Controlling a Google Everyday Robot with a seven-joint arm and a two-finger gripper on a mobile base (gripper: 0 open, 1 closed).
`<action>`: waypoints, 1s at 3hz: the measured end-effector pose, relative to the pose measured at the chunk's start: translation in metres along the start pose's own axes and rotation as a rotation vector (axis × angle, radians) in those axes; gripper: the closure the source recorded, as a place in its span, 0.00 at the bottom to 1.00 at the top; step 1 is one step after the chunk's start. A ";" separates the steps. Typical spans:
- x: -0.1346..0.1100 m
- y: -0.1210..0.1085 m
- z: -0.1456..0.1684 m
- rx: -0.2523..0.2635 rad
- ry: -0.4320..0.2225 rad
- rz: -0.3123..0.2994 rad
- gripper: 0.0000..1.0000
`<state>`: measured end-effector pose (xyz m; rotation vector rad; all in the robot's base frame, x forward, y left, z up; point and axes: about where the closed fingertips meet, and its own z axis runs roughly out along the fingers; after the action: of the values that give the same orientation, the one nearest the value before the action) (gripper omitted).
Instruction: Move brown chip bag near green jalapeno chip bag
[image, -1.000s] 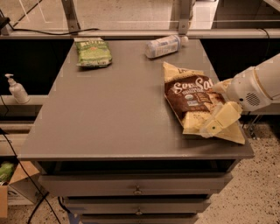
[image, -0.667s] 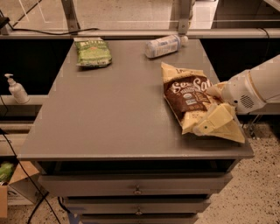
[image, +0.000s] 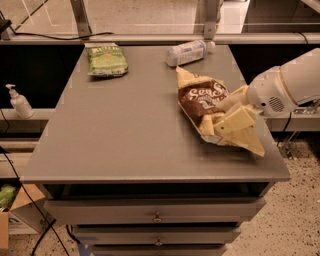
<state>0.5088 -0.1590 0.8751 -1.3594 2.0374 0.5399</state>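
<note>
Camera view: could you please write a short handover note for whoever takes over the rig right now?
The gripper: on the near right end of the large crinkly brown chip bag, right side of the grey table.
Small flat green jalapeno chip bag: far left corner, well apart.
Done: the gripper is at the brown bag.
Left: move it across beside the green bag.

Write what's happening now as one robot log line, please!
tool: closing on brown chip bag, right side of table | green jalapeno chip bag: far-left corner, apart
</note>
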 end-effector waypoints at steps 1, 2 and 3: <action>-0.043 -0.005 -0.010 0.009 -0.067 -0.092 0.88; -0.044 -0.005 -0.011 0.012 -0.066 -0.094 1.00; -0.044 -0.005 -0.011 0.012 -0.066 -0.094 1.00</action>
<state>0.5225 -0.1387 0.9133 -1.4041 1.9104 0.5235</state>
